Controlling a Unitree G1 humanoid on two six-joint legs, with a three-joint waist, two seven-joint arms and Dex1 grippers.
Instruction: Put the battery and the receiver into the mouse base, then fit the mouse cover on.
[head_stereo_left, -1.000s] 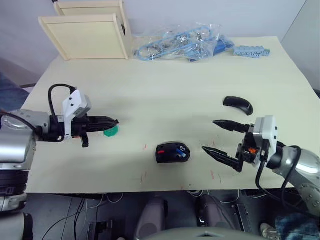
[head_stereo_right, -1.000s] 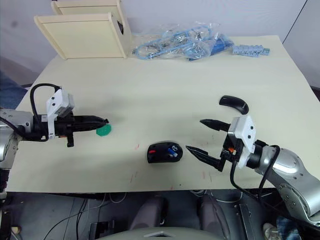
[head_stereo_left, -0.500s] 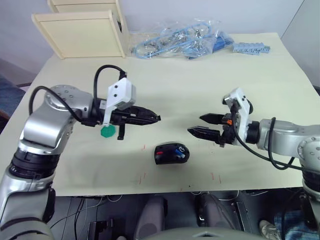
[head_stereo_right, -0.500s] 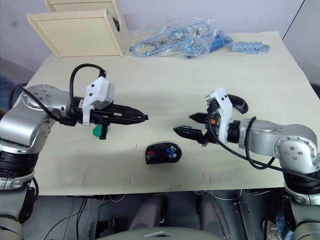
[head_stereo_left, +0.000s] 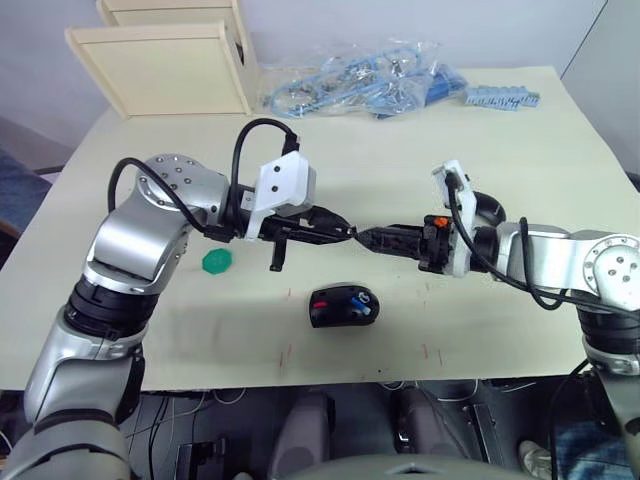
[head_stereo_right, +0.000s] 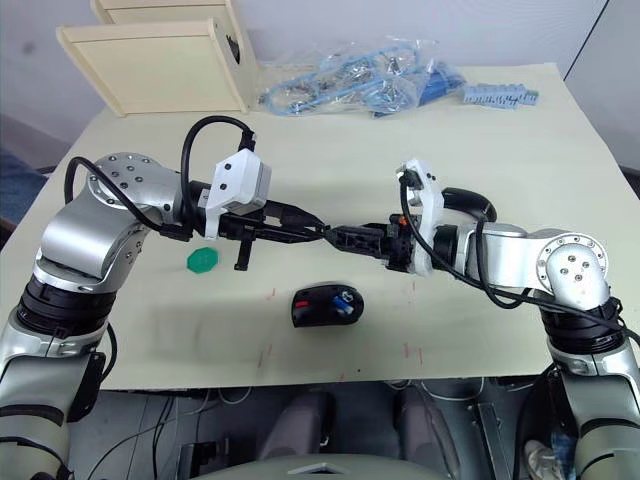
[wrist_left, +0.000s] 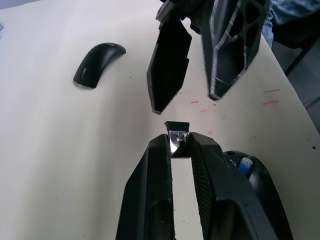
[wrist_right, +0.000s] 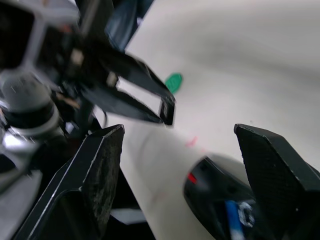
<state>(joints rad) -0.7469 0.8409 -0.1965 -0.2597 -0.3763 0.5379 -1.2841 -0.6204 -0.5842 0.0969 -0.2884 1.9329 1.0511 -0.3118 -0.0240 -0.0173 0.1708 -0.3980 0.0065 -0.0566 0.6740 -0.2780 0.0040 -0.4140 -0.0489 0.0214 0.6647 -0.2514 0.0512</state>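
The black mouse base (head_stereo_left: 340, 306) lies near the table's front edge, with the blue-and-white battery (head_stereo_left: 362, 299) lying inside it. My left gripper (wrist_left: 177, 145) hovers above the table behind the base, shut on the receiver (wrist_left: 177, 136), a small black and silvery plug at its tips. My right gripper (wrist_left: 186, 104) faces it tip to tip, open, its fingers either side of the receiver's line and apart from it. The glossy black mouse cover (head_stereo_right: 470, 203) rests on the table behind my right arm.
A green disc (head_stereo_left: 216, 261) lies left of the base, under my left arm. A pale wooden rack stands at the back left. A plastic bag of blue parts (head_stereo_left: 360, 85) and a blue strip (head_stereo_left: 503, 98) lie along the far edge.
Both arms swung in toward the table's middle. My left gripper left the green disc's side, and the two grippers now meet tip to tip behind the mouse base.
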